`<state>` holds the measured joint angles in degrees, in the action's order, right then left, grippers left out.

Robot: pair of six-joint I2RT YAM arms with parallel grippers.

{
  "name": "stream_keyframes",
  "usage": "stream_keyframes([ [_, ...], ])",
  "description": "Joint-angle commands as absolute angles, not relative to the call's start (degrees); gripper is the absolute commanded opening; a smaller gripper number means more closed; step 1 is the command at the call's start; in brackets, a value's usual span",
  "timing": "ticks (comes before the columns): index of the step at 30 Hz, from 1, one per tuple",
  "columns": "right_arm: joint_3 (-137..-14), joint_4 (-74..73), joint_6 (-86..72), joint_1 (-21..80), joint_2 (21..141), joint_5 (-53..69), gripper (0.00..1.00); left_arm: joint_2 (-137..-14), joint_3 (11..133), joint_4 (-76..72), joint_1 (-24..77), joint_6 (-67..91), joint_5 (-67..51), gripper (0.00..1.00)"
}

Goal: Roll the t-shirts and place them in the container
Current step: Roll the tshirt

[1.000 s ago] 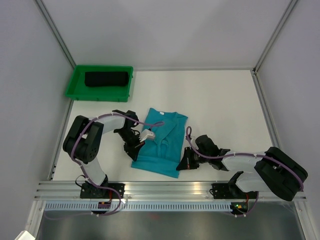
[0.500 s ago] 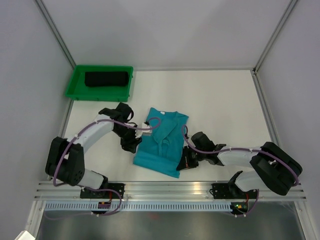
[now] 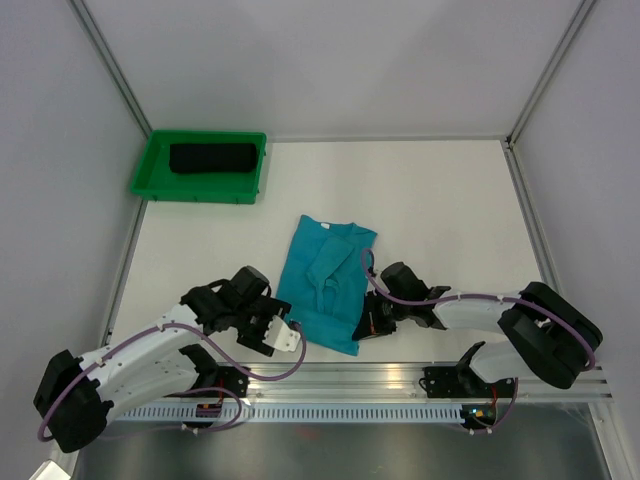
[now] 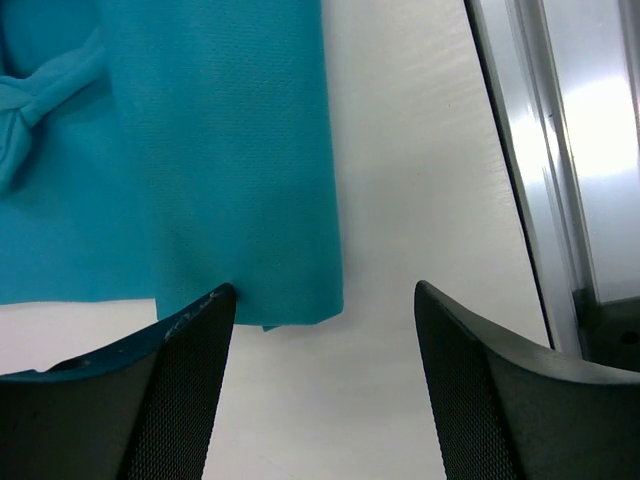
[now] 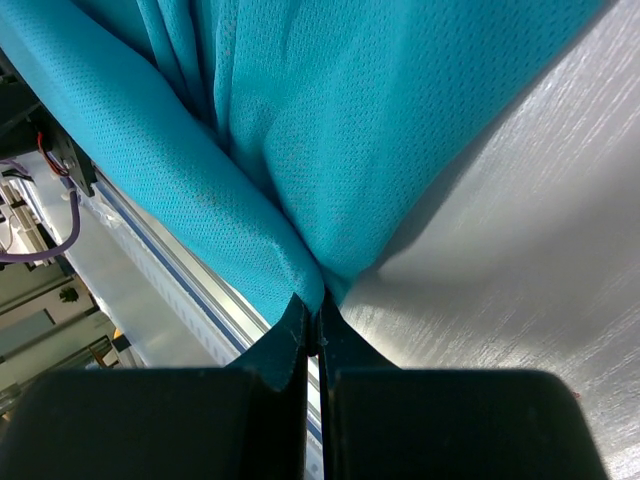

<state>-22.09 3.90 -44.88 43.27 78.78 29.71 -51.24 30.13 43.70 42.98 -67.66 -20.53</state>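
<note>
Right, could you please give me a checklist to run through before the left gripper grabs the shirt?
1. Right gripper shut on the near corner of the shirt: ok.
2. Left gripper open: ok.
3. Hem corner between the left fingers: ok.
4. Left fingers low enough to pinch: cannot tell.
5. Shirt lying flat: not ok, bunched along the middle.
6. Tray out of the way: ok.

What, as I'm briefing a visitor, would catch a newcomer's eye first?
The teal t-shirt, folded narrow mid-table, with the right gripper pinching its near right corner and the open left gripper at its near left corner. Then the green tray far left, holding a dark roll.
</note>
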Motion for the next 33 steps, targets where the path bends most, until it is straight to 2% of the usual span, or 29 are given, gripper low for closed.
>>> stream_keyframes([
  [1, -24.08, 3.96, -44.03, 42.98, 79.72, 29.53, 0.0, -53.25, 28.92, 34.81, 45.0, -69.87, -14.68, 0.77],
  [8, -23.99, 4.57, -43.86, 42.98, 80.07, 29.53, 0.0, -57.48, 25.15, 29.8, 46.41, -70.93, -11.17, 0.77],
  [11, -23.82, 4.74, -43.42, 42.98, 80.51, 29.79, 0.0, -58.71, 23.82, 29.36, 46.49, -71.46, -10.64, 0.74],
  [13, -23.64, 5.18, -43.33, 42.98, 80.77, 30.49, 0.0, -58.8, 23.21, 29.44, 46.49, -71.63, -10.72, 0.67],
  [16, -23.99, 5.01, -42.72, 42.98, 81.3, 30.85, 0.01, -58.62, 22.41, 29.53, 46.58, -71.72, -11.77, 0.49],
  [17, -24.17, 4.05, -42.45, 42.98, 81.12, 30.85, 0.02, -58.8, 22.5, 29.44, 46.67, -71.46, -11.95, 0.36],
  [18, -24.52, 3.43, -42.1, 42.98, 80.78, 30.85, 0.04, -58.97, 22.59, 29.44, 46.67, -71.11, -11.87, 0.31],
  [19, -24.61, 2.73, -41.75, 42.98, 79.9, 30.5, 0.08, -59.24, 22.76, 29.53, 46.67, -70.84, -11.78, 0.26],
  [20, -24.78, 1.51, -41.49, 43.07, 79.28, 30.32, 0.1, -59.33, 22.94, 29.53, 46.67, -70.58, -11.6, 0.17],
  [23, -25.57, -1.65, -40.08, 42.8, 75.95, 29.36, 0.22, -59.94, 24.52, 30.14, 46.67, -68.13, -11.6, 0.03],
  [26, -27.5, -6.82, -37.19, 42.8, 72.09, 25.34, 0.34, -62.22, 28.81, 34.51, 46.41, -65.05, -13.7, 0.02],
  [33, -37.25, -20.73, -27.97, 42.98, 66.45, 15.58, 0.46, -70.22, 40.51, 48.23, 42.11, -62.05, -24.86, 0.02],
])
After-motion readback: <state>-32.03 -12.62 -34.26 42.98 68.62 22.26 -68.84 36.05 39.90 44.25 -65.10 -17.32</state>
